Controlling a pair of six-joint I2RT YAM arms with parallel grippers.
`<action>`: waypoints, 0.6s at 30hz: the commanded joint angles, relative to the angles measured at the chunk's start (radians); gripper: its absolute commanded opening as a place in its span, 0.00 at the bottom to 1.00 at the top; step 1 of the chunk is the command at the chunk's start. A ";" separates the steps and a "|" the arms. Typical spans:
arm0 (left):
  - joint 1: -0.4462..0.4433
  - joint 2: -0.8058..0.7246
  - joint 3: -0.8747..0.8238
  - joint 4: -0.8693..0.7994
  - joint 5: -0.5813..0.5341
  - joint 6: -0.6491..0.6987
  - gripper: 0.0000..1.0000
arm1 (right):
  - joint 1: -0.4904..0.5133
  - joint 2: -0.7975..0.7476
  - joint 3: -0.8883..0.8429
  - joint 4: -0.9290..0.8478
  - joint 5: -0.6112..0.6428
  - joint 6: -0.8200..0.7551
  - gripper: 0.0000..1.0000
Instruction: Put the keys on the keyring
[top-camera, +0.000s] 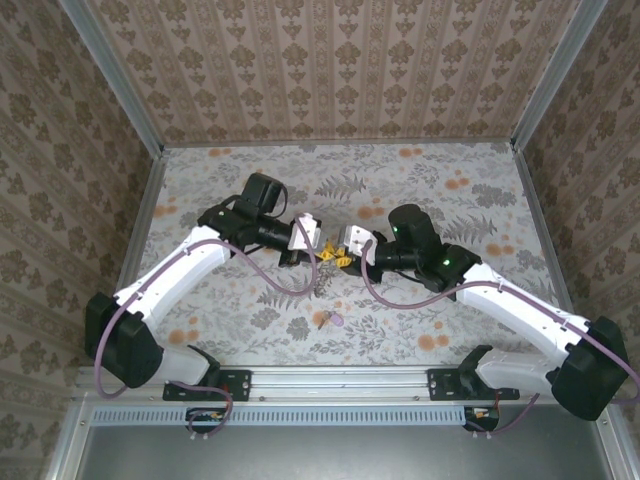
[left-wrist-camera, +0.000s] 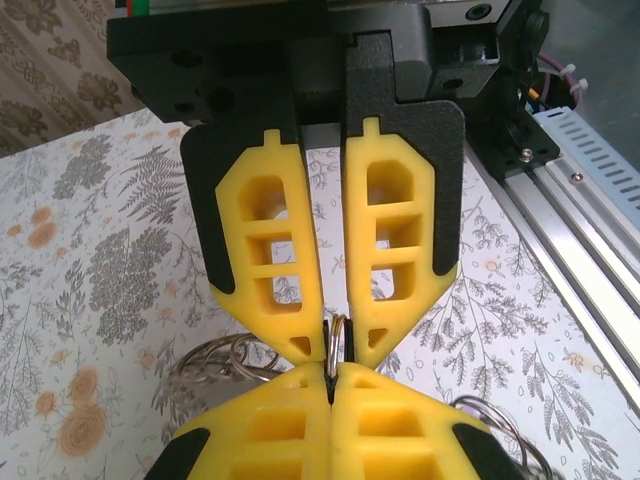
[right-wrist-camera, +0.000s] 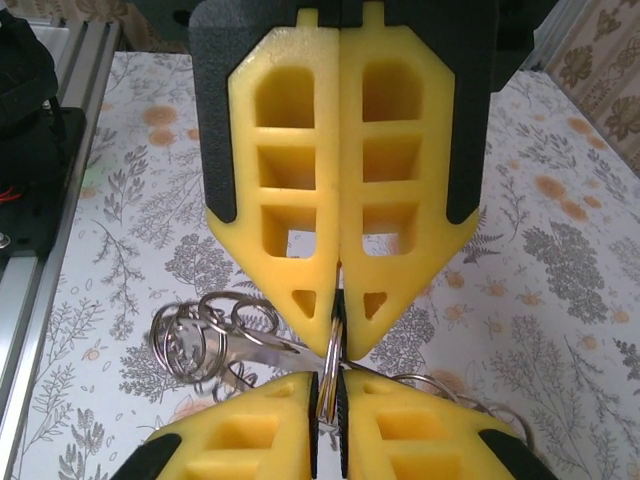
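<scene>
Left hand (left-wrist-camera: 338, 352) and right hand (right-wrist-camera: 338, 345) meet tip to tip mid-table, the left clamped on the keyring (right-wrist-camera: 331, 370), the right still closing on it. One key lies on the table (top-camera: 450, 320) nearer the front rail (top-camera: 330, 381); bare table all round it.

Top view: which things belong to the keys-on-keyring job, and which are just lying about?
Job in hand:
left gripper, shut on one ring, and right gripper, still closing on it
bunch of rings beside it
small purple key on the table

Lying about:
flowered table cover
metal rail
</scene>
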 joint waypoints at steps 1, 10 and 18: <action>-0.015 0.009 0.048 -0.033 -0.024 -0.003 0.00 | 0.010 0.015 0.044 0.038 0.015 0.034 0.11; -0.018 0.001 0.062 -0.036 -0.047 -0.046 0.04 | 0.007 0.027 -0.030 0.202 0.028 0.118 0.00; 0.043 -0.088 -0.057 0.068 -0.001 -0.161 0.26 | -0.003 0.024 -0.123 0.513 -0.024 0.328 0.00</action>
